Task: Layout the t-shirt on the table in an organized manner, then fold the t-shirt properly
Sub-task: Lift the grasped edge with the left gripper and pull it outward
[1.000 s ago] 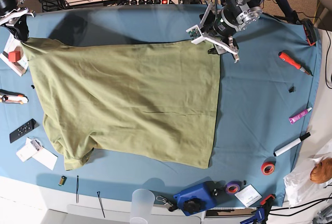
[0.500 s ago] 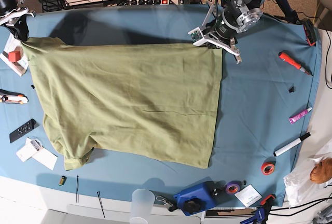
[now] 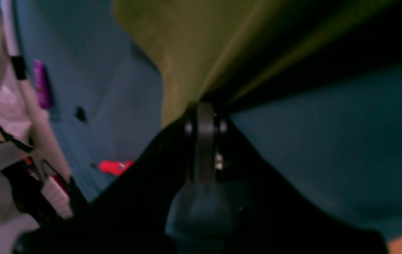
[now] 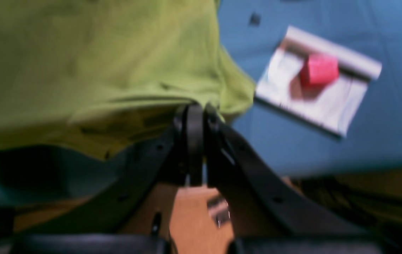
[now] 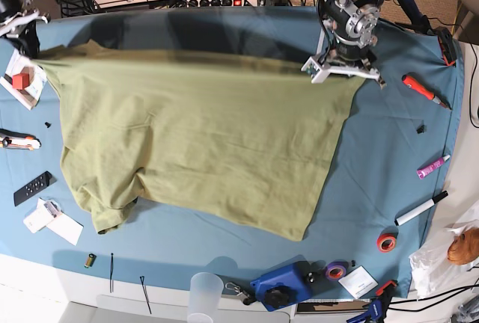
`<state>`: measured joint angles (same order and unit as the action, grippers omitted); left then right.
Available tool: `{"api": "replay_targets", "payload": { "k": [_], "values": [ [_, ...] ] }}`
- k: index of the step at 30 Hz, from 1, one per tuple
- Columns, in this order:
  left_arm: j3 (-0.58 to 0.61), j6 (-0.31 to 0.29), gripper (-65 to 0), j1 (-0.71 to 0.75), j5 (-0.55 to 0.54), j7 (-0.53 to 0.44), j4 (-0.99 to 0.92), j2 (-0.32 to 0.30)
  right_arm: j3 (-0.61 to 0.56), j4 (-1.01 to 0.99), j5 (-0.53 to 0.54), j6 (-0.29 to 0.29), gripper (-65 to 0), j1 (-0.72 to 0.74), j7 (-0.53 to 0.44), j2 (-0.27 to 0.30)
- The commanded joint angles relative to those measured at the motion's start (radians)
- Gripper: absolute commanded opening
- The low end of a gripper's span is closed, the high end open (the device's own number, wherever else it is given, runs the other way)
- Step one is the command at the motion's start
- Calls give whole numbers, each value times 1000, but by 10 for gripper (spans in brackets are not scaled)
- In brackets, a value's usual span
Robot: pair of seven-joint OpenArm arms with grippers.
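Two grips: both pinch the t-shirt [image 5: 217, 128]
Left end effector [image 3: 206, 106]: clenched on one top corner
Right end effector [image 4: 195, 109]: clenched on the opposite top corner
T-shirt: top edge stretched between them, lower part on the blue worktop [image 5: 389, 181]
Red cube [image 5: 20, 81]: near the right end effector

On the bench [image 5: 374, 188]: two rolls of tape, one purple [image 5: 336, 271] and one red [image 5: 386, 243]; one remote control [image 5: 33, 188]; one clear cup [image 5: 204, 297]; one white marker [image 5: 421, 208]; one red cube [image 5: 20, 81]; one olive shirt [image 5: 209, 136].
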<state>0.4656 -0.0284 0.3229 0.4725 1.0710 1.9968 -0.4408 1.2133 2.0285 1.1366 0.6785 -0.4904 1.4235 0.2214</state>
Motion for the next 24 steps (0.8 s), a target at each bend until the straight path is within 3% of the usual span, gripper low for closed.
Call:
{"api": "replay_targets", "payload": {
  "k": [1,8,17,24],
  "values": [
    [-4,14,-650,18,29,30,16,-9,10,14,3,-2,-650,-24,-27,23],
    [-4,111,-650,135,207,64,17,-8,10,14,8,13,-650,-94,-27,23],
    [-4,111,-650,198,245,62,17,-8,10,14,6,12,-650,-91,-27,23],
    [-4,96,-650,134,241,-29,17,-8,-15,13,-52,-12,-650,-89,-27,23]
  ]
}}
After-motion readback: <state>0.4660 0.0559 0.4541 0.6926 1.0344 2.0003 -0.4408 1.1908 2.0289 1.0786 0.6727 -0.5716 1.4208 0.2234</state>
